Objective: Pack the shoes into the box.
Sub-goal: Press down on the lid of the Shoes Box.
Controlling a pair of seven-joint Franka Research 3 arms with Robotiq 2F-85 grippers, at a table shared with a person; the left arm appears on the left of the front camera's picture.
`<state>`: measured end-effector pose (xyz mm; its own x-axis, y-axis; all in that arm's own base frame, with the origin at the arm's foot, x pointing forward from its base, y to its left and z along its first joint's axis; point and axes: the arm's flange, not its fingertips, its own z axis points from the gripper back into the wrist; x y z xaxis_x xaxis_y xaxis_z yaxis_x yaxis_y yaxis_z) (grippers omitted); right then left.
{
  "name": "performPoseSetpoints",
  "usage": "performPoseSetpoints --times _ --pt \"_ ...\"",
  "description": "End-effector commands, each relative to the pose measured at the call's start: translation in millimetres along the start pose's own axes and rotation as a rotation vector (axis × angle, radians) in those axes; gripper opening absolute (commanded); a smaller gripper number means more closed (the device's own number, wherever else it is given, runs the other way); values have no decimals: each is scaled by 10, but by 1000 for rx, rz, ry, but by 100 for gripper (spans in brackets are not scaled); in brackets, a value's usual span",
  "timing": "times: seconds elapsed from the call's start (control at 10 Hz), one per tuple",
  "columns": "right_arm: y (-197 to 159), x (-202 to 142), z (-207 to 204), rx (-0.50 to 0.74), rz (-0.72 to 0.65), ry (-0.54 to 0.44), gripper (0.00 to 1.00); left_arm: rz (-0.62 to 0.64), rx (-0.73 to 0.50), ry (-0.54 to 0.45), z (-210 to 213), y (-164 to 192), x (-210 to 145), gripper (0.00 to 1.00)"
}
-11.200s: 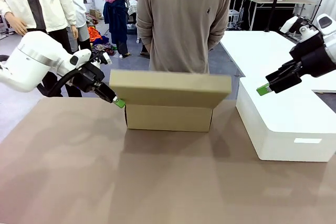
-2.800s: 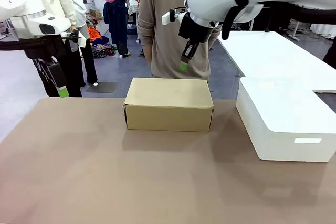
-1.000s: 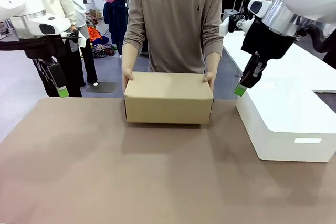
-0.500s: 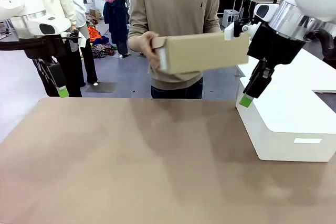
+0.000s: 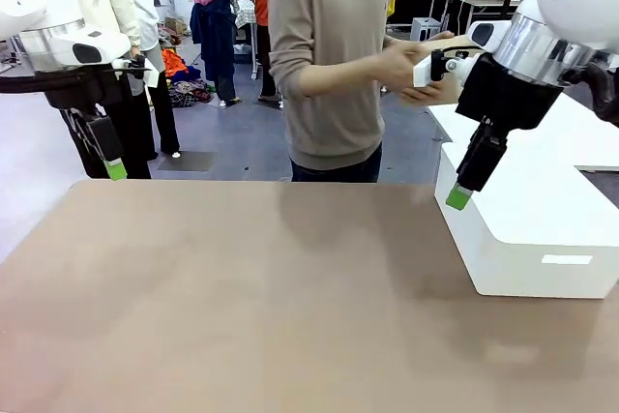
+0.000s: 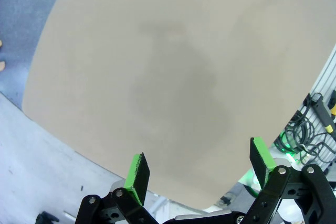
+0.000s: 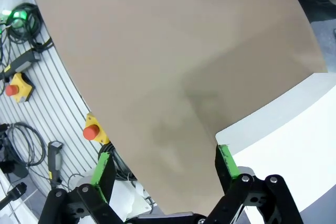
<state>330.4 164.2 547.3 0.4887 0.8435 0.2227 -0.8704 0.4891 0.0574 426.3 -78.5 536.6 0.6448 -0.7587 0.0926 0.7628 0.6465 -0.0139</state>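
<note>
I see both claws wide and empty: left gripper [image 5: 116, 170] above the table near its left edge, right gripper [image 5: 458, 197] by the white box [image 5: 542, 229]. The person's hands [image 5: 411, 65] carry the box [image 5: 462, 44] away behind my right arm, so swinging that arm now risks clipping them.

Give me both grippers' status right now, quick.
Left gripper: open, holding nothing, above the table.
Right gripper: open, holding nothing, beside the white box.
</note>
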Motion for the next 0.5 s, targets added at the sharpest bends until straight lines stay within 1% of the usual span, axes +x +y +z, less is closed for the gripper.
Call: performPoseSetpoints --times 0.0,0.1,0.4 --pt "-5 21 -27 -17 -28 -18 100 -9 11 7 12 10 -37 100" --pt "0 0 0 0 0 0 100 -9 11 7 12 10 -37 100" --pt "0 0 0 0 0 0 100 -9 11 7 12 10 -37 100"
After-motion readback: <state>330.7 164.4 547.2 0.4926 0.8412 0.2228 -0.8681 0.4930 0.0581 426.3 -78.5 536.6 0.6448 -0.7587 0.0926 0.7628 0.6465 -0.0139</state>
